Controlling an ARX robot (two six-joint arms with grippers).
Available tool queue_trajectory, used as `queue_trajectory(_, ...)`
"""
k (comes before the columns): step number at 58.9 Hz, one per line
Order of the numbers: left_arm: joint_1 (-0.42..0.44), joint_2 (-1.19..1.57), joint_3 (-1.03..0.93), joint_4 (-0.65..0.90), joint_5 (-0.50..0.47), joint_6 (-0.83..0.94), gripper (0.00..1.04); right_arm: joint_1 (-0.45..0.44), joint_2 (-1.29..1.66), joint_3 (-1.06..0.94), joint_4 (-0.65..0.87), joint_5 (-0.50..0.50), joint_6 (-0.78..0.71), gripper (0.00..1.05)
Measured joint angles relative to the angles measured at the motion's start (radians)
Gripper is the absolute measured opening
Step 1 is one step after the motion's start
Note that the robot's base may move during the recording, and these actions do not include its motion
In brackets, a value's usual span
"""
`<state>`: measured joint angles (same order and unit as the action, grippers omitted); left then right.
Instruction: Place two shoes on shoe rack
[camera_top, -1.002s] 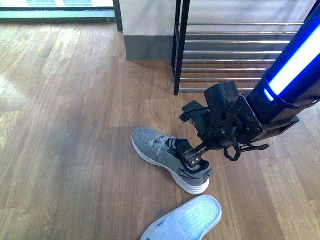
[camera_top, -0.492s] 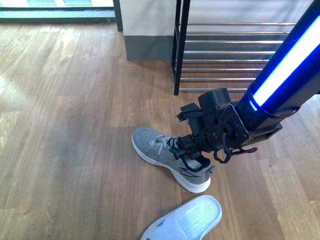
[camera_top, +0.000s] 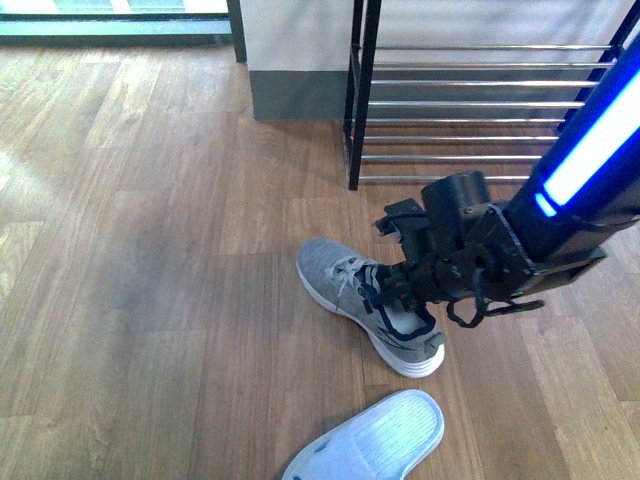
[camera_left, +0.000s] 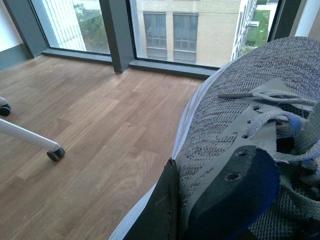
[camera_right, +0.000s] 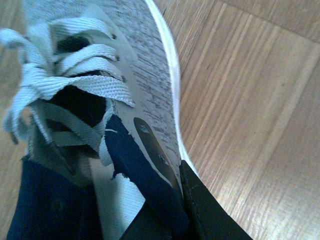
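- Currently, right gripper is clamped on grey sneaker collar, centre frame, for lifting toward shoe rack, upper right.
- Left gripper pinches second sneaker likewise.

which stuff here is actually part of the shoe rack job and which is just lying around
Job: grey sneaker in right claw; second grey sneaker in left claw; shoe rack; possibly light-blue slipper.
Lying about: white wheeled leg.
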<state>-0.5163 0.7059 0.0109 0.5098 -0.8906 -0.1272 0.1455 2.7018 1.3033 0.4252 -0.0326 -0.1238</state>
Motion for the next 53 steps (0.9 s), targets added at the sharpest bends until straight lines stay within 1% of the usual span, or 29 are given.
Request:
queue_trajectory(8,0.0,0.0,0.0,0.0,0.0,0.0,0.02,-0.028,-0.204,-0.196,0.085,-0.016,-0.024,0.01)
queue_trajectory(12,0.0,0.0,0.0,0.0,0.0,0.0,0.02,-0.045,-0.357,-0.308,0.111,-0.021,-0.041,0.01)
queue_trajectory(17,0.0,0.0,0.0,0.0,0.0,0.0,0.02,-0.059,-0.519,-0.409,0.124,-0.035,-0.068,0.01)
queue_trajectory(24,0.0,0.0,0.0,0.0,0.0,0.0,0.02,-0.101,-0.851,-0.577,0.126,-0.054,-0.118,0.01)
queue_trajectory(27,0.0,0.0,0.0,0.0,0.0,0.0,0.02,-0.126,-1.002,-0.642,0.105,-0.068,-0.132,0.01)
queue_trajectory(32,0.0,0.0,0.0,0.0,0.0,0.0,0.02,-0.17,-1.288,-0.775,0.045,-0.094,-0.149,0.01)
queue_trajectory(35,0.0,0.0,0.0,0.0,0.0,0.0,0.02,-0.195,-1.422,-0.827,-0.015,-0.13,-0.147,0.01)
queue_trajectory(38,0.0,0.0,0.0,0.0,0.0,0.0,0.02,-0.209,-1.514,-0.862,-0.058,-0.142,-0.147,0.01)
queue_trajectory(44,0.0,0.0,0.0,0.0,0.0,0.0,0.02,-0.225,-1.761,-0.933,-0.198,-0.188,-0.138,0.01)
queue_trajectory(47,0.0,0.0,0.0,0.0,0.0,0.0,0.02,-0.229,-1.942,-0.965,-0.309,-0.233,-0.124,0.01)
queue_trajectory(49,0.0,0.0,0.0,0.0,0.0,0.0,0.02,-0.227,-2.048,-0.978,-0.376,-0.231,-0.1,0.01)
queue_trajectory(51,0.0,0.0,0.0,0.0,0.0,0.0,0.02,-0.212,-2.179,-1.004,-0.436,-0.203,-0.083,0.01)
queue_trajectory(53,0.0,0.0,0.0,0.0,0.0,0.0,0.02,-0.204,-2.271,-1.026,-0.455,-0.199,-0.074,0.01)
